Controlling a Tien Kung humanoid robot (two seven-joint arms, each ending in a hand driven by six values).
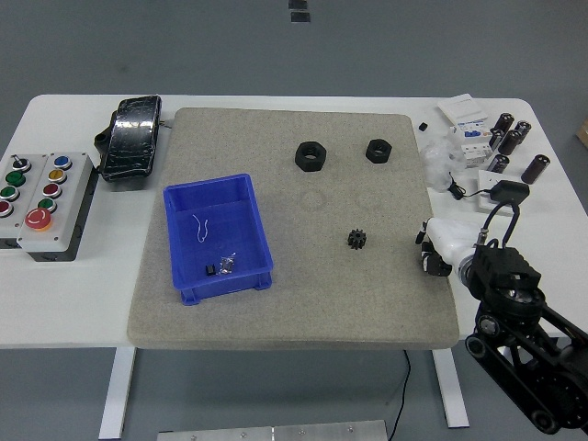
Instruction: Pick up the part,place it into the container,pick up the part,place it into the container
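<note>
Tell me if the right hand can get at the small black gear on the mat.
Probably yes: the right hand sits at the mat's right edge, and only bare mat lies between it and the gear.

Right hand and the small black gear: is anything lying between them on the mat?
No. In the head view, only bare grey mat separates the right hand from the small black gear; nothing lies in that stretch.

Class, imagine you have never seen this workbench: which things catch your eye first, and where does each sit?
The bright blue container stands out on the left of the grey mat. Black parts dot the mat: two hex nuts near its far edge and a small gear right of centre. The robot's right hand sits at the mat's right edge.
</note>
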